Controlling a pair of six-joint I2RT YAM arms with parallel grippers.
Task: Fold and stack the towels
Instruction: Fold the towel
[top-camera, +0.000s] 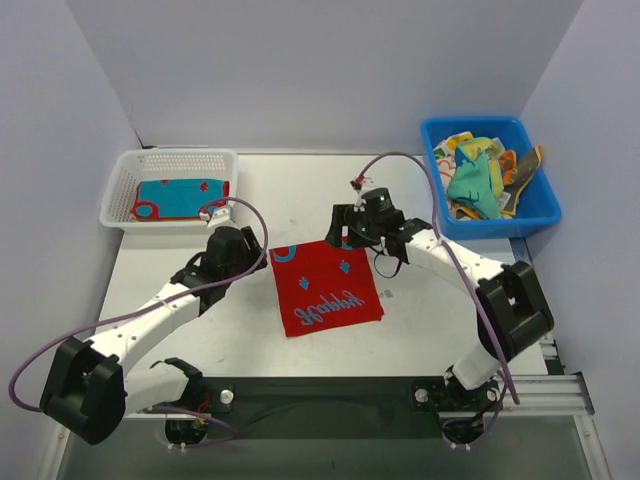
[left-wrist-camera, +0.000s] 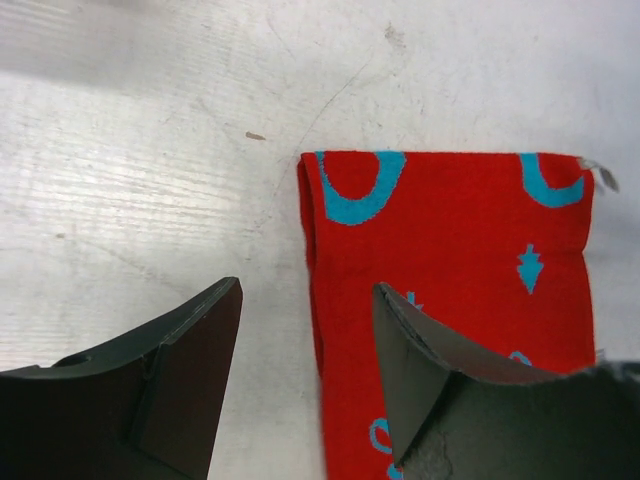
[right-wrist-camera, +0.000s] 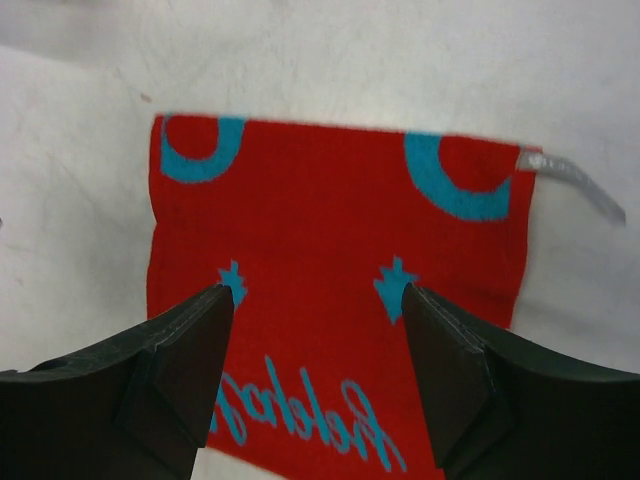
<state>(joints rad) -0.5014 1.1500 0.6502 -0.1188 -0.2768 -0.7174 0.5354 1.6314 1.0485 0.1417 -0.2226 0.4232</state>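
1. Sitting at the table's (top-camera: 300, 190) far left corner, a white mesh basket (top-camera: 115, 195) holds one flat teal towel (top-camera: 180, 198) with red prints; the basket walls cut off its edges.
2. The left gripper (left-wrist-camera: 305, 290) has its fingers spread, pinching nothing. One finger is over bare table and the other over the left folded edge of the red towel (top-camera: 325, 285). From above, the fingertips show beyond the wrist.
3. The red towel lies folded and flat at the table's middle, between the two arms. It carries blue arcs, arrows and a line of cursive lettering, which is too slanted and cut off to read. A small grey tag (right-wrist-camera: 570, 175) sticks out at one far corner.
4. The right gripper (right-wrist-camera: 318, 295) is over the towel with its fingers wide apart and nothing between them.
5. A blue bin (top-camera: 540, 215) at the far right holds a crumpled heap of towels (top-camera: 480, 180), teal, yellow and orange. I cannot count them.
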